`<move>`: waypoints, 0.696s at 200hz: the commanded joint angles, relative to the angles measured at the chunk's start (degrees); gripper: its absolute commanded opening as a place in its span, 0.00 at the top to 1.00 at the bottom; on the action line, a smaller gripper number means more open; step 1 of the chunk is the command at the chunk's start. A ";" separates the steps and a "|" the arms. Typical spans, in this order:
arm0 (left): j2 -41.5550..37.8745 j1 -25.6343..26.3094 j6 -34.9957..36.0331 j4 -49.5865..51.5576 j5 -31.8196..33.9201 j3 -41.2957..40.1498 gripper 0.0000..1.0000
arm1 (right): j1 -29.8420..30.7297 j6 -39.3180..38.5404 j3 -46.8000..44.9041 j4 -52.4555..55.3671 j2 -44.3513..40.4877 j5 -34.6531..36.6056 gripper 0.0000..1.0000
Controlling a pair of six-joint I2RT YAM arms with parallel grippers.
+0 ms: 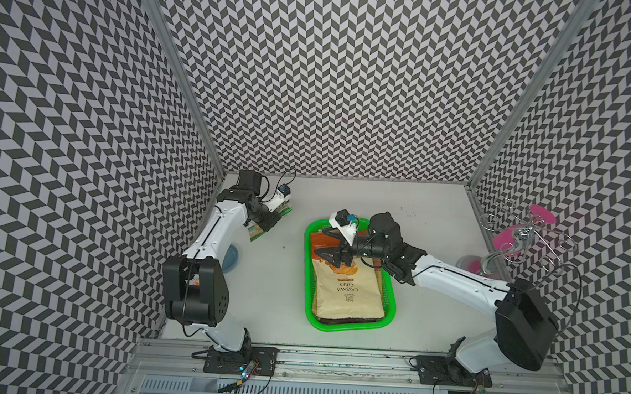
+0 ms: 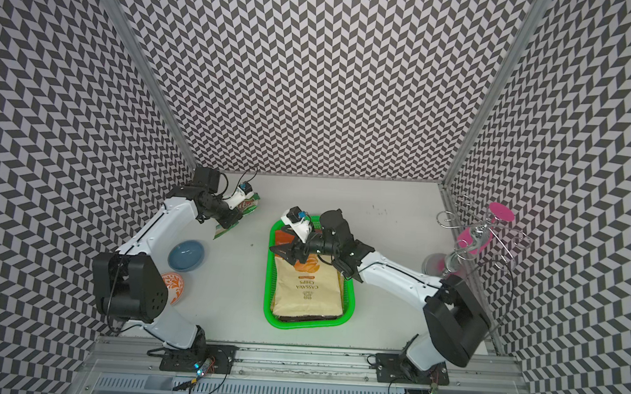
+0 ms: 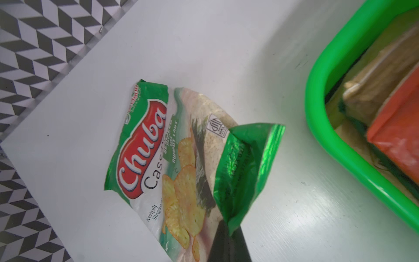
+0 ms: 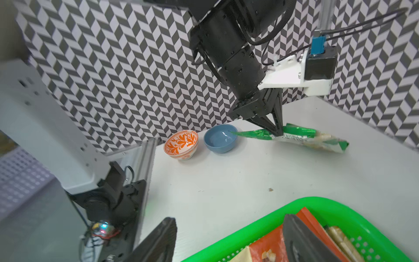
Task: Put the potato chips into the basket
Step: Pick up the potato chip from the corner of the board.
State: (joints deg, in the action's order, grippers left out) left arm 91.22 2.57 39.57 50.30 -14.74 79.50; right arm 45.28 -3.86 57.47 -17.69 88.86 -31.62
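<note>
You have bare tabletop [image 1: 272,277] between the Chuba bag [image 3: 158,158] and the basket [image 1: 348,327]; the right claw [image 1: 321,241] blocks the basket's far end; a blue bowl [image 2: 186,256] stands near left.

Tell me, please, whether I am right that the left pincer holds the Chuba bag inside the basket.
Not quite. The left pincer does hold the Chuba bag, but outside the basket, over the table and apart from the rim, as the right wrist view shows.
</note>
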 commanded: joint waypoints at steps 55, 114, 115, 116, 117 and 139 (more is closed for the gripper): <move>-8.44 1.49 9.24 7.73 -6.04 -5.45 1.00 | 1.12 -18.83 5.12 -14.06 11.15 -2.03 0.19; -9.28 1.60 9.89 8.72 -6.12 -5.30 1.00 | 3.04 -21.89 15.30 -9.95 19.76 -1.05 0.26; -9.29 1.63 9.90 8.74 -6.15 -5.31 1.00 | 3.09 -21.89 15.43 -9.93 19.90 -1.02 0.26; -9.25 1.64 9.90 8.75 -6.12 -5.32 1.00 | 3.12 -21.89 15.54 -9.92 20.01 -1.01 0.27; -9.28 1.60 9.91 8.71 -6.10 -5.28 1.00 | 3.14 -21.89 15.64 -9.91 20.16 -1.00 0.27; -9.56 1.59 9.85 8.75 -6.52 -5.06 1.00 | 3.74 -21.58 16.48 -10.39 22.07 -1.83 0.29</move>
State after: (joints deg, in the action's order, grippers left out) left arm 83.55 3.79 48.60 58.17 -19.22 73.91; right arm 48.10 -24.45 72.71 -26.22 108.81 -32.84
